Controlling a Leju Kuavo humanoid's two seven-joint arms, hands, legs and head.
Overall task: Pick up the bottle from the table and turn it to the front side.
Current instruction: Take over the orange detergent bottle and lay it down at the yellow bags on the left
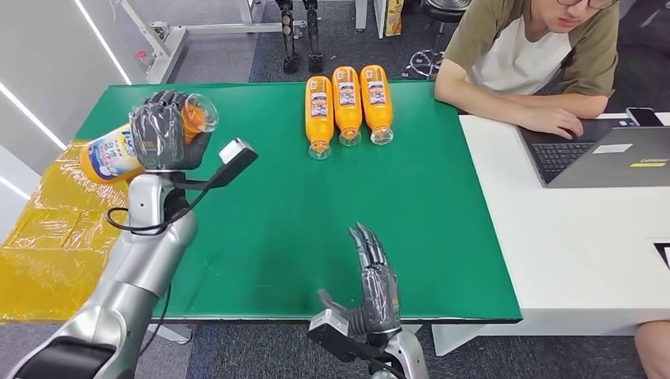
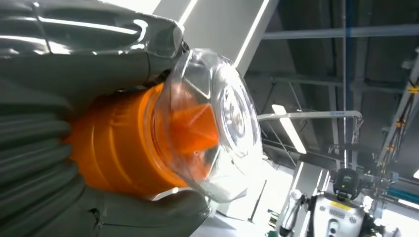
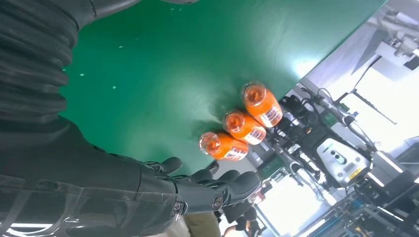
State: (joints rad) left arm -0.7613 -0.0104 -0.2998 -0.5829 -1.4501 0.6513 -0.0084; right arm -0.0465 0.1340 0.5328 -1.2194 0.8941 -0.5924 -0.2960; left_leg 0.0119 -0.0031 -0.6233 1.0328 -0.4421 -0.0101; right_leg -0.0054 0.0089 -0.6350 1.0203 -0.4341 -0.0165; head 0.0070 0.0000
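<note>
My left hand (image 1: 162, 131) grips an orange bottle (image 1: 107, 153) with a white and blue label, lifted above the table's left edge and lying roughly sideways, its clear cap (image 1: 201, 111) pointing right. The left wrist view shows that clear cap (image 2: 212, 123) up close against the orange bottle neck (image 2: 118, 143), wrapped by my fingers (image 2: 89, 59). My right hand (image 1: 373, 280) hovers near the green table's (image 1: 261, 197) front edge, fingers apart and holding nothing; the right wrist view shows its fingers (image 3: 207, 190) spread over the green surface.
Three more orange bottles (image 1: 346, 104) lie side by side at the table's far middle, also visible as three bottles (image 3: 239, 127) in the right wrist view. A person (image 1: 537, 55) sits at a white table (image 1: 569, 237) with a laptop (image 1: 600, 154) on the right. Yellow plastic sheeting (image 1: 43, 237) lies at the left.
</note>
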